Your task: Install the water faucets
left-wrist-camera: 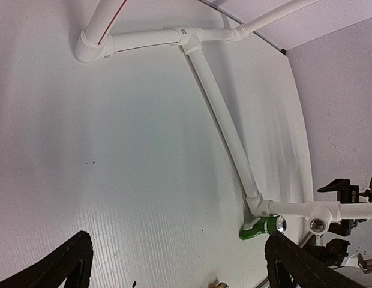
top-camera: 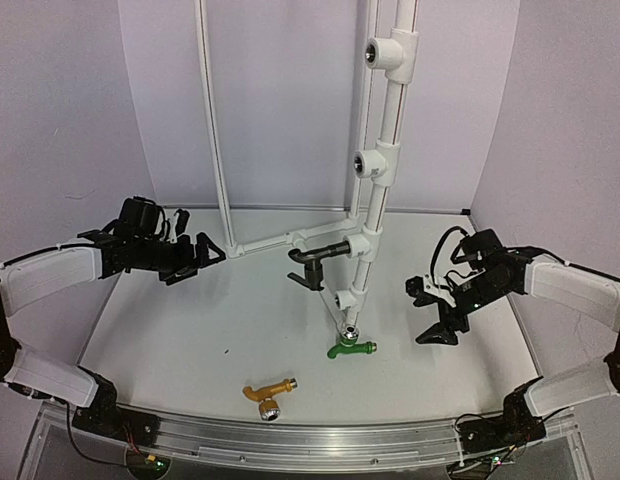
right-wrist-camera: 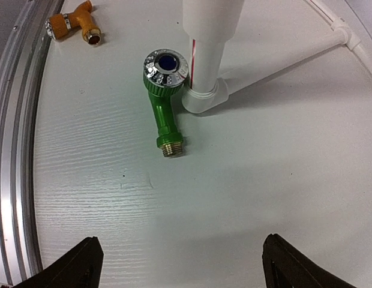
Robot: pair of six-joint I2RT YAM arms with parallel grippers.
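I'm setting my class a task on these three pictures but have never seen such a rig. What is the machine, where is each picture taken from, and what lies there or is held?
Two robot arms are bolted at the near edge of a table. The wide picture looks down from above and behind them; the other two come from wrist cameras, the dark corner shapes being each arm's own gripper. The left gripper and right gripper are open and empty. On it stands a white pipe frame. A green faucet lies at its foot, a golden-orange faucet nearer the arms; a black faucet looks already fitted to the frame.
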